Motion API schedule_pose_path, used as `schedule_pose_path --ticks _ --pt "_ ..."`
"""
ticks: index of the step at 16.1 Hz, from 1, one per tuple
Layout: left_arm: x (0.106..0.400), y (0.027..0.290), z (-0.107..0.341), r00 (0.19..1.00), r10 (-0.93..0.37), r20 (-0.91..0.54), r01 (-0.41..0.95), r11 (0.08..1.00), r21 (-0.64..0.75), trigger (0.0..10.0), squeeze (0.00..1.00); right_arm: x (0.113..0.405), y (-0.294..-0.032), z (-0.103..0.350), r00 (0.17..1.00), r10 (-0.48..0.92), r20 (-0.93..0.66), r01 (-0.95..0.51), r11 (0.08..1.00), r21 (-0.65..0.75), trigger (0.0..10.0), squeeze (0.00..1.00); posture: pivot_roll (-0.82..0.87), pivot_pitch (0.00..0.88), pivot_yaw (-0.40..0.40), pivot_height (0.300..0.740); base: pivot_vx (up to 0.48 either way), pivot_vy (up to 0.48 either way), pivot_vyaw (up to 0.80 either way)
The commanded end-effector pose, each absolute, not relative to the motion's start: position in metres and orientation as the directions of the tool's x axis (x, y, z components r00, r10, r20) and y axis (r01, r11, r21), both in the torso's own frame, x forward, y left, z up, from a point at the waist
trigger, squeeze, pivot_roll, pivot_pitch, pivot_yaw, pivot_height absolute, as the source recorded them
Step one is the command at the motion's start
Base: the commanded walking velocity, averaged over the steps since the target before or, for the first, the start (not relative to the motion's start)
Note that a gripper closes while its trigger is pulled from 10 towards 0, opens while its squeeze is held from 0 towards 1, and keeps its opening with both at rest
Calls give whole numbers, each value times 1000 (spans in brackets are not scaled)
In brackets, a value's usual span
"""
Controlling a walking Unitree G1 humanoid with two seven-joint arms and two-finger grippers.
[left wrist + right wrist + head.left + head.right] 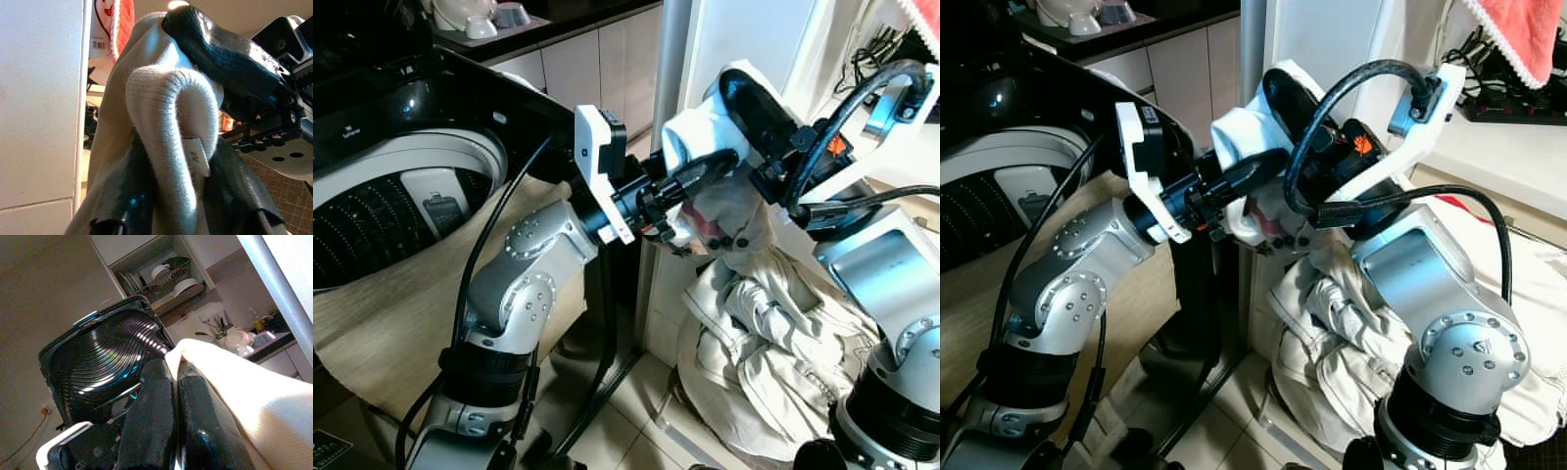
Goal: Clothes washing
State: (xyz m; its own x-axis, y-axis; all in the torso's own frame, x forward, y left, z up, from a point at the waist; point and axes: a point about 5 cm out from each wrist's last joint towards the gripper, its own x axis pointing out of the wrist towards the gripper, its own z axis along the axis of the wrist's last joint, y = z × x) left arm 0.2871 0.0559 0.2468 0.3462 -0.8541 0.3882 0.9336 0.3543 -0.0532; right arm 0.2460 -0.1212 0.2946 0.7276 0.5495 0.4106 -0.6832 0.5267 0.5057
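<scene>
Both hands (690, 181) clamped on garment (754, 323)

Home kitchen: washing machine (401, 196), dish rack (168, 281).

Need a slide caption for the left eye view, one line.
Both grippers, left and right, hold a cream garment up beside the open washing machine.

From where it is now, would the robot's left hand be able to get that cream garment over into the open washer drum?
Probably yes. The left hand grips the cream garment, the lid stands raised and the washer drum gapes open on its own side. But the right hand grips the garment too and must let go or follow.
</scene>
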Motion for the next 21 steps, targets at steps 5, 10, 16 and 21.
schedule_pose_path --ticks 5,10,16,21 --pt "289 60 249 362 -843 398 925 378 -38 0 0 244 -121 295 720 558 413 -692 534 485 0 0 -120 0 6 740 0 0 0" --pt "302 68 249 465 -799 381 870 493 -28 0 0 242 -118 295 708 572 415 -706 556 438 10000 1000 -119 0 8 740 0 0 0" --pt "354 143 303 801 -383 460 347 923 164 0 0 241 -118 289 730 586 352 -684 635 360 10000 0 -119 0 18 740 0 0 0" --pt "303 263 460 412 118 903 -665 717 210 0 0 240 -117 286 732 587 346 -681 653 333 10000 0 -105 0 18 740 0 0 0"
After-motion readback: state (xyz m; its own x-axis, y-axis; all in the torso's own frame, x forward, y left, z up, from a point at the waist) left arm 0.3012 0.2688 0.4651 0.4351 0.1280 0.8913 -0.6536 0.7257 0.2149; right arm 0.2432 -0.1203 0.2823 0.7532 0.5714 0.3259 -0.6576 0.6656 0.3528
